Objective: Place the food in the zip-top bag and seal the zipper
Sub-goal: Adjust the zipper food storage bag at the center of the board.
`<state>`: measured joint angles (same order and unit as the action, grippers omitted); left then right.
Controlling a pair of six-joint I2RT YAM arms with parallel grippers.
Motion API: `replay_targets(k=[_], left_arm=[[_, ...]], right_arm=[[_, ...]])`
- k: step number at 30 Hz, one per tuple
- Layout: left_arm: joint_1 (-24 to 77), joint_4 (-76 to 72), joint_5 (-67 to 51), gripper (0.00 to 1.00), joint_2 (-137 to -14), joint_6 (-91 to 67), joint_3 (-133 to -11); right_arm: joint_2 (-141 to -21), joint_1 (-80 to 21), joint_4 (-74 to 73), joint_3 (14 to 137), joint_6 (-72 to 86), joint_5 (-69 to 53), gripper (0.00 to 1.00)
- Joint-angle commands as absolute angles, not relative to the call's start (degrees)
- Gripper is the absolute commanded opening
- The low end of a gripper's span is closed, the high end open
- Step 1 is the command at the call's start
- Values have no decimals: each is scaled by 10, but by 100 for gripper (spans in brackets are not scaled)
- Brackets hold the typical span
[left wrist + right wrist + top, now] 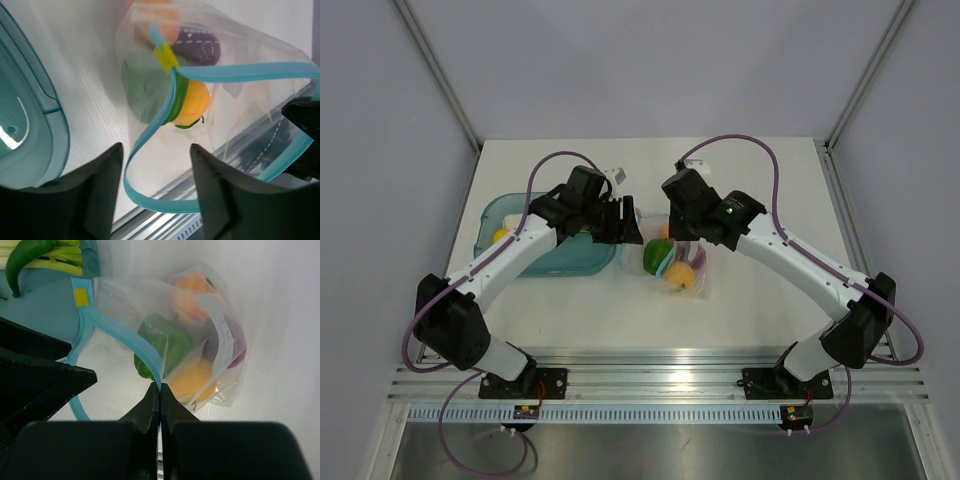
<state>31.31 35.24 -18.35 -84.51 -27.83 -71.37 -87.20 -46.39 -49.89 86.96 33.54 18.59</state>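
Observation:
The clear zip-top bag point(672, 268) lies on the table between my grippers, mouth open. Inside it are food pieces: green point(167, 347), orange-yellow point(195, 382), purple point(236, 342) and peach-orange point(187, 300). My right gripper point(160, 389) is shut on the light-blue zipper strip point(145, 352) at the bag's mouth; in the top view it point(678, 238) hangs over the bag. My left gripper point(156, 192) is open, and the zipper strip point(150, 200) loops between its fingers without being pinched. A yellow slider point(165, 57) sits on the zipper. Long green stalks and a green pepper point(30, 252) lie in the teal tray.
The teal translucent tray point(510, 215) stands left of the bag under my left arm, with a yellow piece point(501, 236) in it. The aluminium rail point(660, 375) runs along the near table edge. Frame posts stand at the back corners.

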Motion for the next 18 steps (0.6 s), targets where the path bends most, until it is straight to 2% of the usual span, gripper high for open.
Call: replay_targets(k=[1,2,4,10,16,18], left_arm=[[304,373,-206,64,-847,-244,-761],[303,379,-200,70,-846,-241,-773],[302,403,-182,72,-841,-230,-787],[249,466,-171,72,-784,-199,-812],[52,449,-217,72,-716,-216,-726],[-15,460,-179,73,-719,-235,-713]], right_arm=[[-867,-468,-454,875,353,167,0],[-869,-468,-448,875,357,157,0],[-879,-468,-434,875,365,144,0],[-894,-468,-415,882,369,122,0],[-893,-468,-404,879,367,109,0],[-892,-468,-399,877,368,107,0]])
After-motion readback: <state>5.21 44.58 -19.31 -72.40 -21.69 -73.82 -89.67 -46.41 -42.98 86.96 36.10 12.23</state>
